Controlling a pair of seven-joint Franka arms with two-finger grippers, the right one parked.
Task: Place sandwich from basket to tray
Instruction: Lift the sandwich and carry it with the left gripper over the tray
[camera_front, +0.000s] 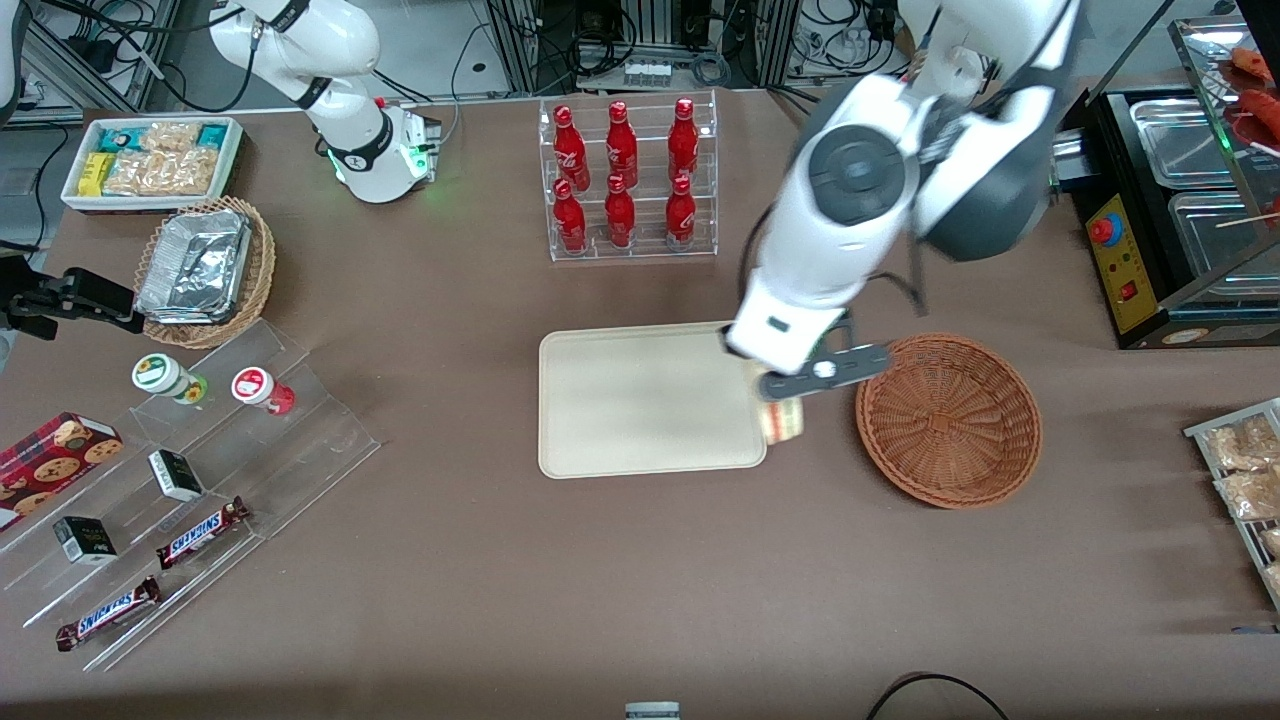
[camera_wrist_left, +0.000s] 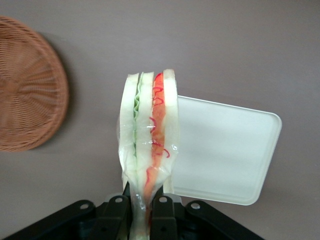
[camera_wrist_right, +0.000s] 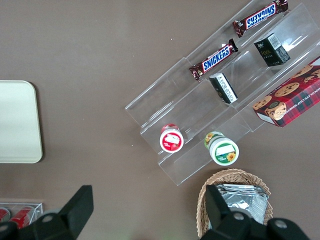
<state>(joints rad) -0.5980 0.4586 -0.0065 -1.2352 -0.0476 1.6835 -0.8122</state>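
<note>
White sandwich (camera_wrist_left: 149, 135) in gripper (camera_wrist_left: 141, 207), above tray (camera_front: 640, 400) edge

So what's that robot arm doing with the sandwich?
The arm is carrying it. Its gripper is shut on the sandwich, which hangs in the air wrapped in clear film. The round brown basket is empty now. The sandwich hangs right at the edge of the cream tray, on the basket's side, and nothing lies on the tray yet. It looks set to go there next.
</note>
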